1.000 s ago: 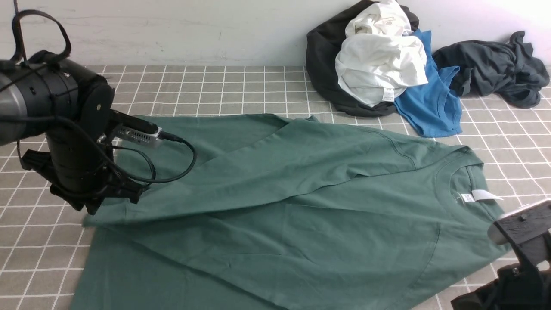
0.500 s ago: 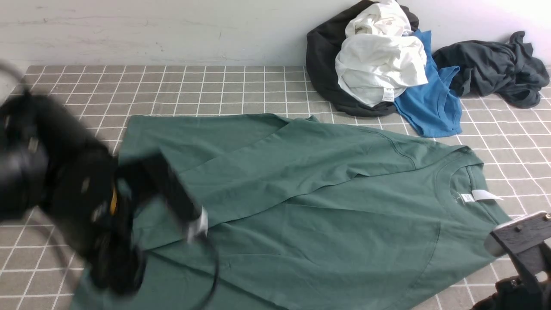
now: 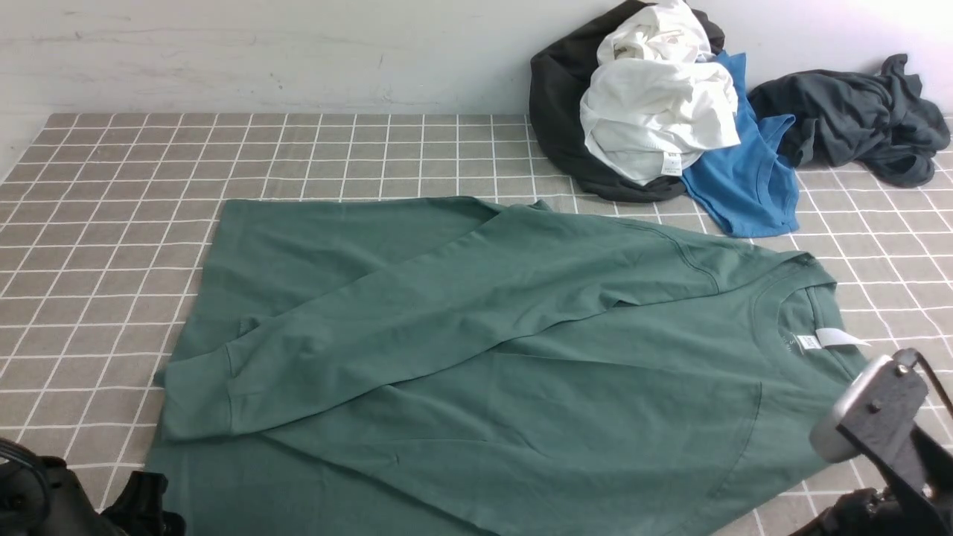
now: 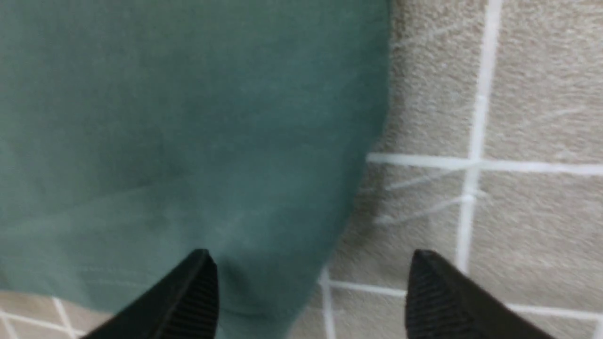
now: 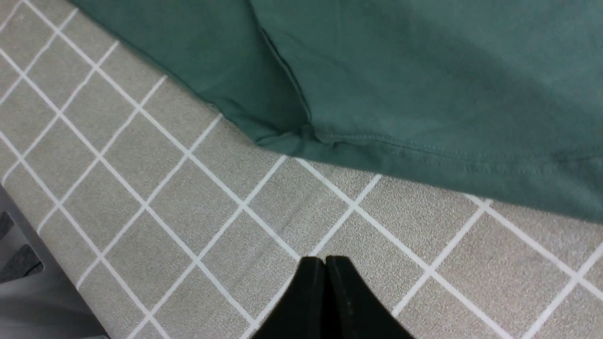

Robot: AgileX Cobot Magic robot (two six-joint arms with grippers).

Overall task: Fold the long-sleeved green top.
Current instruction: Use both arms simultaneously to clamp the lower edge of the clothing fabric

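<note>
The left claw (image 4: 311,287) is released: its two black ribbed fingers (image 4: 188,301) stand wide apart with nothing between them. It is poised over the spot where an edge of the green long-sleeved top (image 3: 536,372) meets the bare checked worktop (image 3: 112,186). That wrist view is blurred, so I cannot tell which edge of the top this is, or whether a fingertip touches the cloth. The right claw (image 5: 325,266) is clenched, tips pressed together on nothing, over bare worktop just beside a hemmed green edge.

In the front view only a dark scrap of the left arm (image 3: 45,499) shows in the near left corner. The right arm (image 3: 871,417) is cut off at the near right and covers a bit of the top's shoulder. The top's near edge runs out of the frame.

The top lies flat in the middle of the worktop. Its long axis runs left to right, with the collar and white neck label (image 3: 837,339) at the right and the hem at the left. One sleeve (image 3: 417,313) lies slantwise across the body, its cuff (image 3: 195,394) at the near left. A heap of white, blue and dark clothes (image 3: 670,126) sits at the far right, apart from the top.
</note>
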